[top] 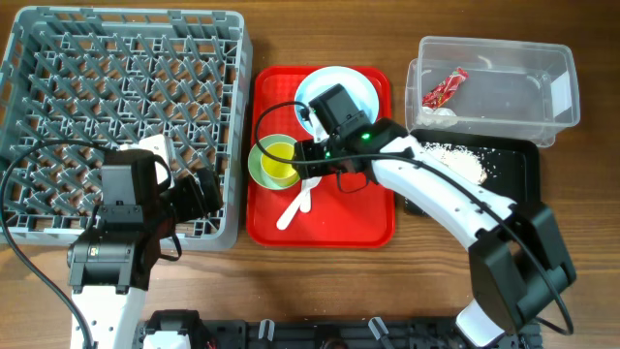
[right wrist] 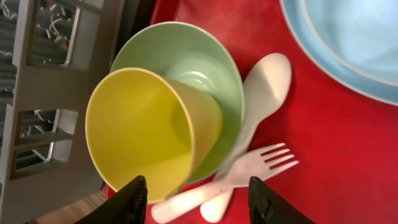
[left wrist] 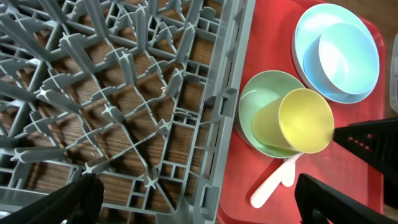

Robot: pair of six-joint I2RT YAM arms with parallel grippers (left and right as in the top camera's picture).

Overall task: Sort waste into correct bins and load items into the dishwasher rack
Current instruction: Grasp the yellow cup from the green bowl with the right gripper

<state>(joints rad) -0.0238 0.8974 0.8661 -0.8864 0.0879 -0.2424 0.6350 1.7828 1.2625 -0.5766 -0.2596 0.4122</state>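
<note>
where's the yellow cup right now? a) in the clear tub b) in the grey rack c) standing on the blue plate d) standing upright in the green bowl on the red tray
d: the yellow cup stands upright inside the green bowl, which sits on the red tray.

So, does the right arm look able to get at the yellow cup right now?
Probably yes: the open right end effector hovers by the yellow cup, standing upright in the green bowl, nothing between them.
</note>
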